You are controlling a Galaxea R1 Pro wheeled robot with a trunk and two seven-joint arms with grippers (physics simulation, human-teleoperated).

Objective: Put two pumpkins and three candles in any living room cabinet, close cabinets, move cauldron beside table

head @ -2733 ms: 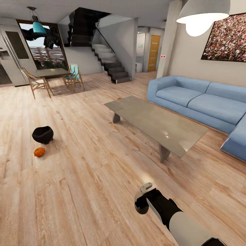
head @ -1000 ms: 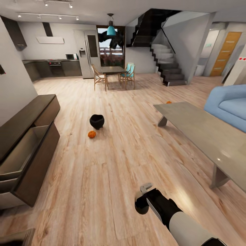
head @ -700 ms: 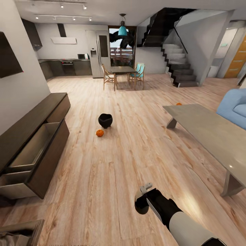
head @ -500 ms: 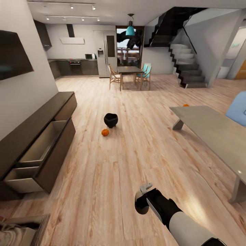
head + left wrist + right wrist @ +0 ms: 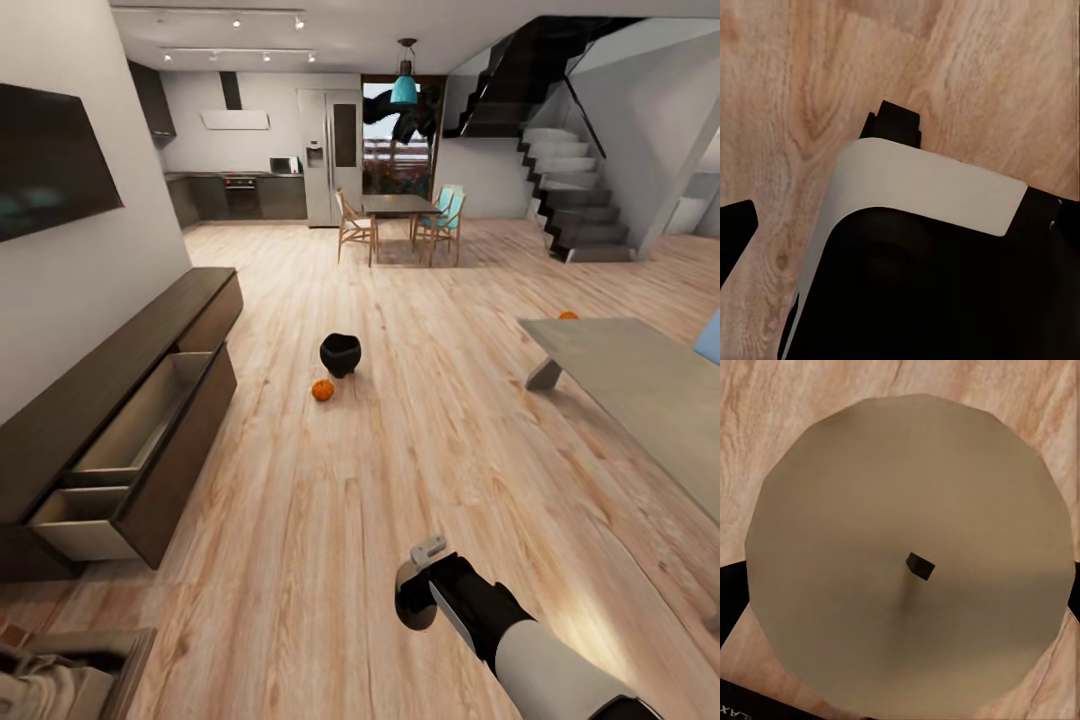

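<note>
Two drawers of the cabinet are now standing open ahead and to the left of the right tool, where a few seconds back the head camera was facing the sofa and the table. The whole picture has been sweeping rightward, so it is the robot that has been turning, not the things: the cauldron and the pumpkin just beside it are sitting on the floor well ahead of the tool, and a second pumpkin is peeking past the table's far corner, ahead and to the right. The turn is bringing the open drawers into reach, which probably means a drop-off is being lined up.

The right tool is hanging low over the floor, and its wrist camera is looking straight onto the round cream top of a candle with its wick nub at the centre. Dark finger edges are showing at the candle's sides, so the tool is most likely clamped on it, though the contact itself is hidden. The left wrist camera is showing part of the robot's body above the floorboards; whether the left tool is apart or together cannot be told.
</note>
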